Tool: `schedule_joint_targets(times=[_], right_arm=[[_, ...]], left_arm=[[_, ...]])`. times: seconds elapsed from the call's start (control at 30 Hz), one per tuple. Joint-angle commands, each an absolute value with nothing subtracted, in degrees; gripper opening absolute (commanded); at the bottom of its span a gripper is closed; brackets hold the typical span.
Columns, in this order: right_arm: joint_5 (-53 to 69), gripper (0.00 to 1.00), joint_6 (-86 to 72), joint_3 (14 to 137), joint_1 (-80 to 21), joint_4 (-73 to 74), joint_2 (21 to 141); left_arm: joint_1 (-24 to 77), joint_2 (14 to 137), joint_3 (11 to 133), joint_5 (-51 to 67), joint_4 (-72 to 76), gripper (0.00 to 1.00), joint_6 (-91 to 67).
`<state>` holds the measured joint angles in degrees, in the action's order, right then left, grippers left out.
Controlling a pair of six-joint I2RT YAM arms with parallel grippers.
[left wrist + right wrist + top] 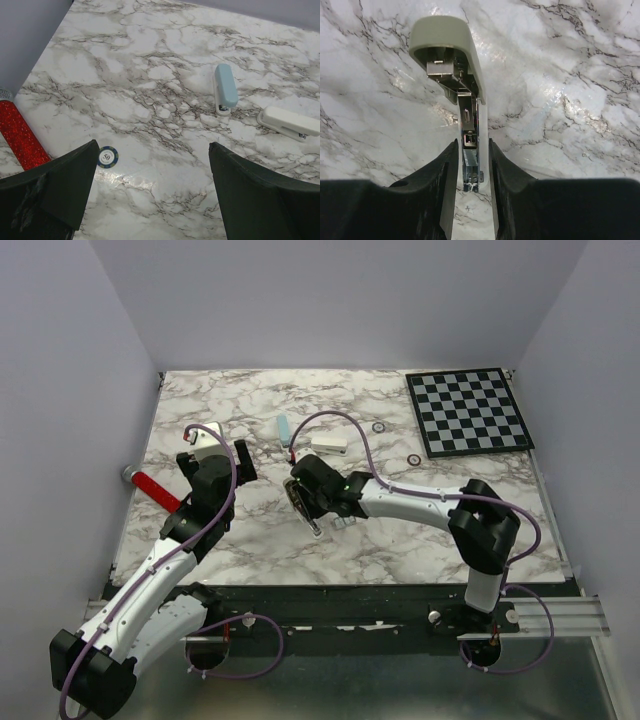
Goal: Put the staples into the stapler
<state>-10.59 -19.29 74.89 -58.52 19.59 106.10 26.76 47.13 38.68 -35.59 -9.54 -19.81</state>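
The stapler (451, 55) lies open on the marble, its cream lid flipped back and its metal channel bare. A small flat grey strip, the staples (470, 157), lies in that channel. My right gripper (472, 141) straddles the stapler's front end, with both fingers just above its base. In the top view the right gripper (312, 502) sits mid-table over the stapler (303, 508). My left gripper (154, 145) is open and empty above bare marble; in the top view it (228, 458) is left of the stapler.
A blue stapler (225, 87) and a white stapler (290, 122) lie further back. A poker chip (108, 156) and a red glitter cylinder (20, 137) lie at the left. A chessboard (470, 410) is at the back right, with two small rings (379, 427) near it. A small pale object (345, 523) lies by the right gripper.
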Motion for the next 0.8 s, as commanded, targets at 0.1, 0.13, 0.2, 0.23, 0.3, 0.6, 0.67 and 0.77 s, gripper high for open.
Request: schedule_joint_targets(times=[0.1, 0.13, 0.2, 0.23, 0.3, 0.6, 0.67, 0.77], right_arm=[[-11.3, 0.38, -18.1, 77.7, -58.2, 21.1, 109.0], [-11.4, 0.38, -18.1, 77.8, -58.1, 21.2, 109.2], [-11.3, 0.38, -18.2, 77.9, -58.2, 21.6, 110.0], [-11.3, 0.38, -18.2, 77.9, -58.2, 21.8, 110.2], [-11.2, 0.38, -18.2, 77.5, -58.2, 22.1, 110.5], [-9.3, 0.38, -18.5, 73.7, -58.2, 24.0, 108.5], [-9.1, 0.38, -18.7, 72.9, -58.2, 24.6, 107.2], [-8.9, 0.38, -18.7, 71.9, -58.2, 25.2, 105.6]], left_arm=[[27.1, 46.1, 39.2, -35.9, -9.8, 0.99, -20.1], [27.1, 46.1, 39.2, -35.9, -9.8, 0.99, -20.1], [27.1, 46.1, 39.2, -35.8, -9.7, 0.99, -20.1], [27.1, 46.1, 39.2, -35.7, -9.8, 0.99, -20.1], [27.1, 46.2, 39.3, -35.6, -9.7, 0.99, -20.1], [27.1, 46.0, 39.1, -35.2, -9.6, 0.99, -20.0], [27.1, 46.0, 39.1, -35.2, -9.5, 0.99, -20.0], [27.1, 46.1, 39.1, -35.0, -9.3, 0.99, -20.0]])
